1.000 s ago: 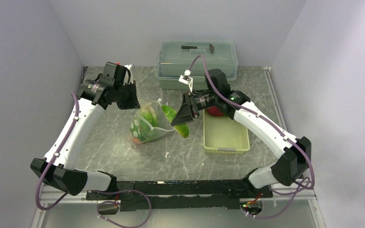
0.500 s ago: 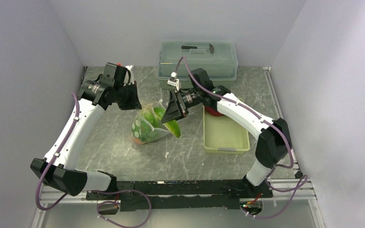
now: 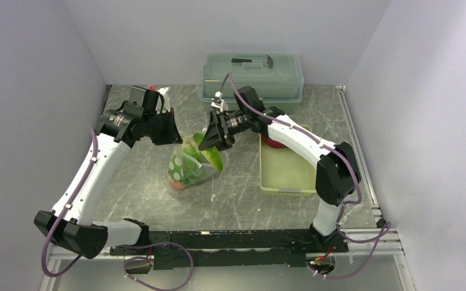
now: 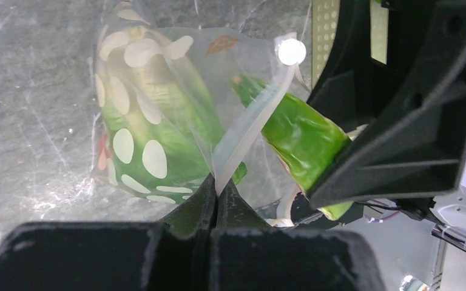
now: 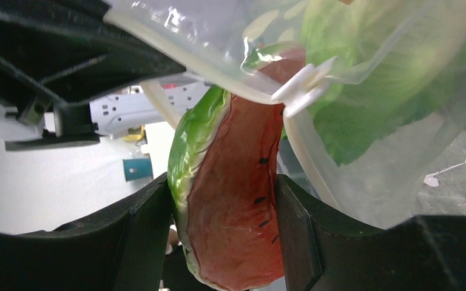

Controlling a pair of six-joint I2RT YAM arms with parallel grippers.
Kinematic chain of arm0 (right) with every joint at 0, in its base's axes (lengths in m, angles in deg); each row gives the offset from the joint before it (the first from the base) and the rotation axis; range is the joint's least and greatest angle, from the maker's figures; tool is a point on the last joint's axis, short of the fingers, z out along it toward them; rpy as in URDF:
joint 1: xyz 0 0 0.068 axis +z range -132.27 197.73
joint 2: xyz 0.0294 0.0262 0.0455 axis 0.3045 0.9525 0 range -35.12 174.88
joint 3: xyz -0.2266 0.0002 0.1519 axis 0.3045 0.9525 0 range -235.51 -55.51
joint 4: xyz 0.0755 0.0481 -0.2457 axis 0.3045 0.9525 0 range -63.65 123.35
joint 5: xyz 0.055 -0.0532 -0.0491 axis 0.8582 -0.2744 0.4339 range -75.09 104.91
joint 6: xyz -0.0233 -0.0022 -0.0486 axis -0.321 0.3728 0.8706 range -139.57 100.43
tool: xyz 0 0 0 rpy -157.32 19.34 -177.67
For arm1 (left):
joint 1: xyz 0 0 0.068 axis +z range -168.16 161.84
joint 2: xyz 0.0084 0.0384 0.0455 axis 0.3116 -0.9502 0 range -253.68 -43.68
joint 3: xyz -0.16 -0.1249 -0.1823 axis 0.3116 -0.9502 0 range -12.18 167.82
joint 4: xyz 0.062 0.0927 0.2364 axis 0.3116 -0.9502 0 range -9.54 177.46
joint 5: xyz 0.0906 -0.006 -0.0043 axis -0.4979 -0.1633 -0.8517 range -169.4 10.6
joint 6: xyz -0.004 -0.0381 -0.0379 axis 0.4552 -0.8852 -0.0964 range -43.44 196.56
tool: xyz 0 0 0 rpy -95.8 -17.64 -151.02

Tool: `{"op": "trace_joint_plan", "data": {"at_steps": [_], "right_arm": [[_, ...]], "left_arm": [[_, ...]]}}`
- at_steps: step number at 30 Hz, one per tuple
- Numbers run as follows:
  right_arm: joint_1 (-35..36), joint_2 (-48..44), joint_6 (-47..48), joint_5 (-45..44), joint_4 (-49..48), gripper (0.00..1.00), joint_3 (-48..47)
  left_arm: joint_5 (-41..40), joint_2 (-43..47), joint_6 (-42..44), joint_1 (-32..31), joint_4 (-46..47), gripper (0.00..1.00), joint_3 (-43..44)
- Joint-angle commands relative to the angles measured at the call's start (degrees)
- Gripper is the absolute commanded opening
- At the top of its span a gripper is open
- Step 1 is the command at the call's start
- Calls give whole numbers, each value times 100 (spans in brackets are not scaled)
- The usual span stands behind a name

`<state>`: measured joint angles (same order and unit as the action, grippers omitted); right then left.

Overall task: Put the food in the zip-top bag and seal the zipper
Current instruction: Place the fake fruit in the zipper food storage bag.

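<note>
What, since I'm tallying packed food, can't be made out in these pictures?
- Top view: the red item at the tray's far end, mostly hidden by the right arm.
- Top view: the reddish piece low in the bag, too small to name.
- Right wrist view: the watermelon slice's tip, behind the bag's rim; its depth inside is unclear.
- Top view: dark objects on the box, too small.

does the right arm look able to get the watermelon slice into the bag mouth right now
Probably yes. The left end effector pinches the bag at its rim, holding the mouth open, and the watermelon slice in the right end effector noses into the gap. Lettuce inside may crowd it.
</note>
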<state>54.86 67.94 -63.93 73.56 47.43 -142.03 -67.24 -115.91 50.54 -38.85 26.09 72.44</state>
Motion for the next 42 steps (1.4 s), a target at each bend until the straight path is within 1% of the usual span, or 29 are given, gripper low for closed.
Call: {"op": "trace_joint_plan", "data": {"at_steps": [1, 3, 7, 11, 18, 23, 28, 31, 35, 42], "right_arm": [[21, 99, -575, -354, -339, 15, -339], [22, 139, -684, -527, -319, 15, -354], [23, 194, -1122, -706, -628, 15, -238], [23, 281, -1399, -965, -649, 15, -232], [23, 347, -2123, -904, -1363, 15, 63], [16, 405, -2320, -635, -1641, 15, 108], [12, 437, -2303, -467, -1650, 15, 109], [14, 401, -1933, -753, -1167, 15, 11], [38, 337, -1509, -1159, -756, 15, -46], [172, 121, -944, -1920, -304, 23, -25]], "left_arm": [[445, 340, -96, 10, 477, 0, -141], [505, 427, -102, 3, 532, 0, -207], [744, 524, -100, -12, 656, 0, -332], [920, 570, -144, -106, 793, 0, -449], [764, 614, -149, -500, 923, 0, -592], [372, 573, -26, -903, 908, 0, -643], [25, 511, 126, -1266, 837, 0, -687], [-122, 499, 104, -1349, 825, 0, -690], [-216, 470, -44, -1350, 858, 0, -631], [-250, 383, -396, -1350, 982, 0, -474]]}}
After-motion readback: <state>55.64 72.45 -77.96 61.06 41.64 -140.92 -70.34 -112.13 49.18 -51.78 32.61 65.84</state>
